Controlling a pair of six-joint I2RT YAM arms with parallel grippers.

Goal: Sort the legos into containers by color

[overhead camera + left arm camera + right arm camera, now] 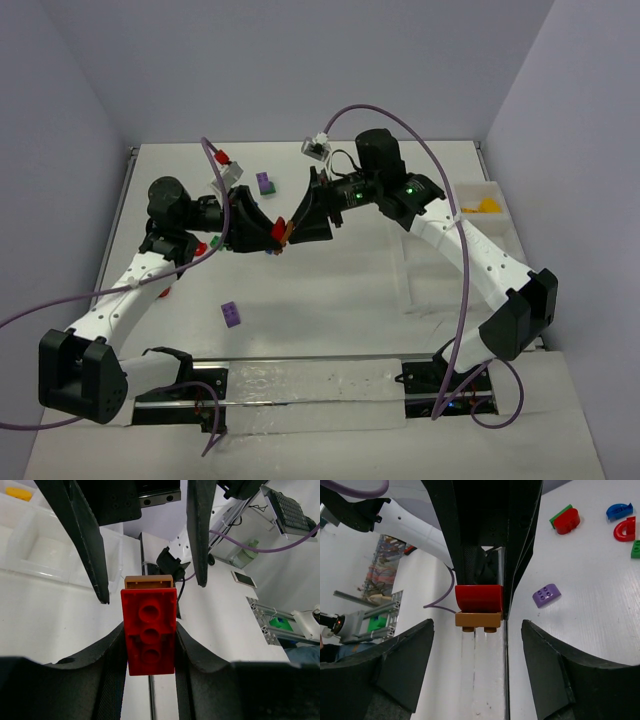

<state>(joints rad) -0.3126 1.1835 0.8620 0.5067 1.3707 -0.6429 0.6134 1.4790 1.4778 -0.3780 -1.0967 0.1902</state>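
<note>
Though low-walled, white tray (472, 192) with one yellow-orange brick (486, 207) inside.

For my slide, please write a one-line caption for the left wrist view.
Left gripper clamps a red brick capped by a tan brick, which the open right gripper straddles.
</note>
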